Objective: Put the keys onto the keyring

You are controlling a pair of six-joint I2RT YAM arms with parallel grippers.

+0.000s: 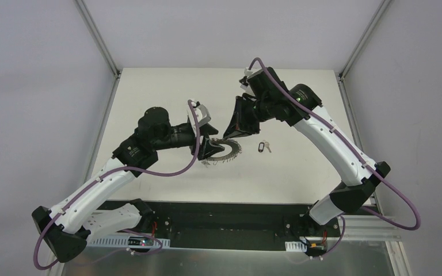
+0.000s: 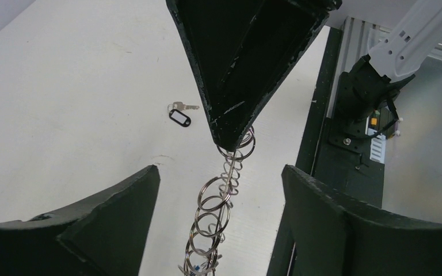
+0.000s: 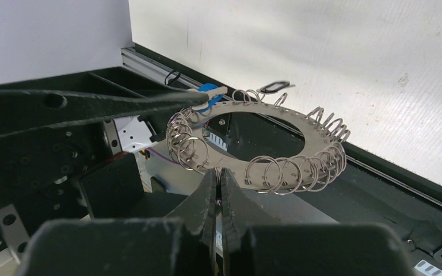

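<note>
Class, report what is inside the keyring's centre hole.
The keyring's hole is empty; dark mounting frame shows through it. The right gripper, shut on the near rim, hides that bit of rim.

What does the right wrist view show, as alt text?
The right gripper pinches the near rim of the ring, holding it off the table. A left finger reaches its far-left rim beside a blue tag. Wire loops line the rim.
</note>
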